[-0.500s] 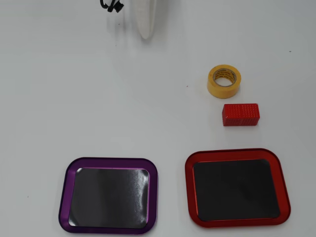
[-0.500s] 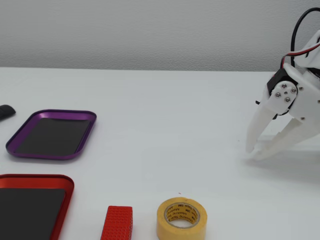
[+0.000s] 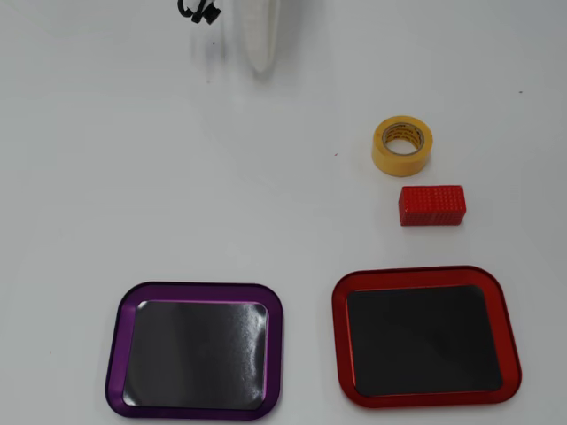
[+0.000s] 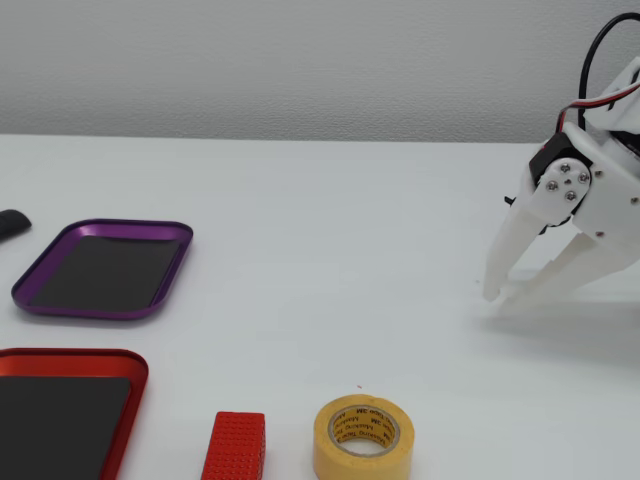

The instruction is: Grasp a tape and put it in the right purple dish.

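Dishes first: the purple dish (image 3: pixel 120 354) lies at lower left in the overhead view, the red dish (image 3: pixel 341 345) just beside it to the right, w/ a strip of bare counter (image 3: pixel 177 204) between them. Both have a dark glossy bottom and both hold nothing. In the fixed view the purple dish (image 4: pixel 40 275) is at the left side and the red dish (image 4: pixel 70 358) is nearer to the camera, cut by the lower edge.

Tape (image 3: pixel 402 145) stands flat on the counter, its hollow core facing up, w/ printed label inside the core. It is in no dish; it is well apart from the purple one and nearer to the red one. Just below it in the overhead view lies the red block (image 3: pixel 431 204), near the tape but not touching. In the fixed view the tape (image 4: pixel 363 437) is at the bottom, w/ the red block (image 4: pixel 234 446) to its left.

Gripper (image 4: pixel 502 295) is at the right side in the fixed view, tips pointing down approx. at the counter surface. Its two white fingers (image 4: pixel 505 250) are spread at the base and come near together at the tips, and nothing is between them. It is well apart from the tape. In the overhead view only a blurred white part of the arm (image 3: pixel 261 35) shows at the top edge.
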Robot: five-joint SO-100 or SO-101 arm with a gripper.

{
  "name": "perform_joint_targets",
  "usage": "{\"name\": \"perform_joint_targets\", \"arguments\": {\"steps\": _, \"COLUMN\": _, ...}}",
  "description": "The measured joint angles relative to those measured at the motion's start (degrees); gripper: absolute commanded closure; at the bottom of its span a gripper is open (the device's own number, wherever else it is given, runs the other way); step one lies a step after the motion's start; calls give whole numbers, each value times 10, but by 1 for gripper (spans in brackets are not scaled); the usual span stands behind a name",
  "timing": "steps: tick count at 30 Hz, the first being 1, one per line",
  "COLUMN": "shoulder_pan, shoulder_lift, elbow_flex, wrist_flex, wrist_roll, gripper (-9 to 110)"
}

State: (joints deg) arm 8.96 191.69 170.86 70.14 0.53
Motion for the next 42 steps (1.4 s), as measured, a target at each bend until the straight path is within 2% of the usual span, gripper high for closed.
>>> {"name": "perform_joint_targets", "arguments": {"steps": 7, "shoulder_pan": -7, "shoulder_lift": -87, "elbow_flex": -120, "wrist_flex": -1, "wrist_roll": 0, "gripper": 102}}
{"name": "perform_joint_targets", "arguments": {"steps": 11, "shoulder_pan": -64, "shoulder_lift": -243, "elbow_flex": -236, "wrist_flex": -1, "wrist_roll": -5, "gripper": 101}}
{"name": "perform_joint_targets", "arguments": {"steps": 18, "shoulder_pan": -183, "shoulder_lift": -548, "elbow_flex": -444, "wrist_flex": -2, "wrist_roll": -62, "gripper": 92}}
{"name": "perform_joint_targets", "arguments": {"steps": 26, "shoulder_pan": -213, "shoulder_lift": -815, "elbow_flex": -546, "wrist_flex": -1, "wrist_roll": -73, "gripper": 81}}
{"name": "perform_joint_targets", "arguments": {"steps": 42, "shoulder_pan": -235, "shoulder_lift": -872, "elbow_flex": -562, "wrist_flex": -76, "wrist_roll": -72, "gripper": 81}}
